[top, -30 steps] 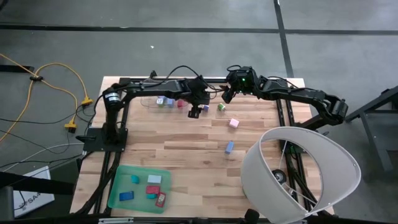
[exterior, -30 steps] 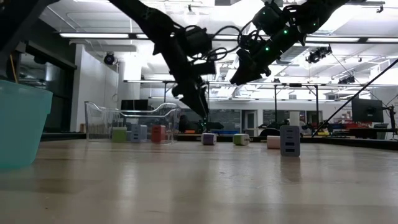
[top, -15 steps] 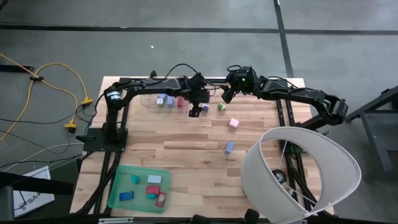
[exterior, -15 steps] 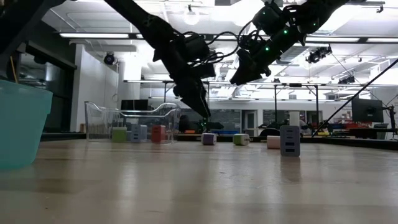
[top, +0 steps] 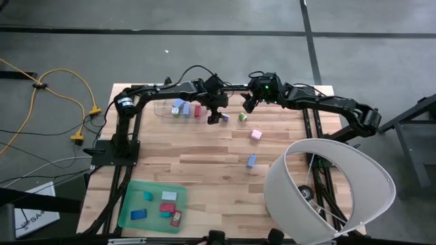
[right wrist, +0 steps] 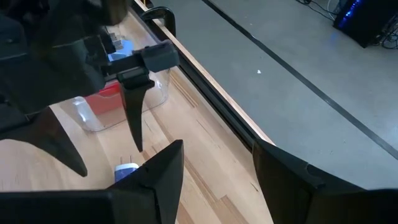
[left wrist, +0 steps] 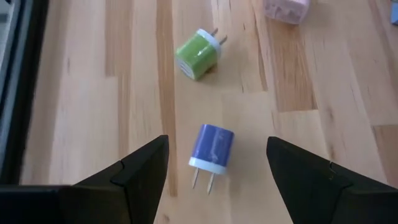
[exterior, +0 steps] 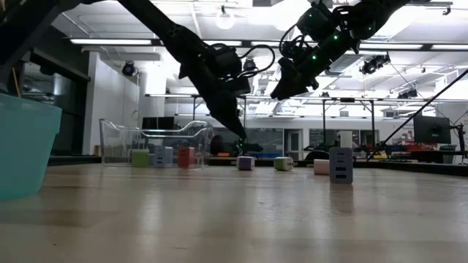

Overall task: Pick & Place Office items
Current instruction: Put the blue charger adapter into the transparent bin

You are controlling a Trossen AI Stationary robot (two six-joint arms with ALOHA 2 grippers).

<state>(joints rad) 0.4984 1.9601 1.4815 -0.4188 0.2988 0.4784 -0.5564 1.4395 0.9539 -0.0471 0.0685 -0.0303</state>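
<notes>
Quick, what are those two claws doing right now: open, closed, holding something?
Left gripper: open, empty, above the blue plug.
Right gripper: open, empty, raised near the table's far edge.

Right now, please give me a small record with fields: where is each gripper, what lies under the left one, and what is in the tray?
left gripper: open, above the blue plug adapter
nearby: green plug adapter, pink one
right gripper: open, raised at the table's far edge
green tray: holds several small items
clear bin: holds some items
</notes>
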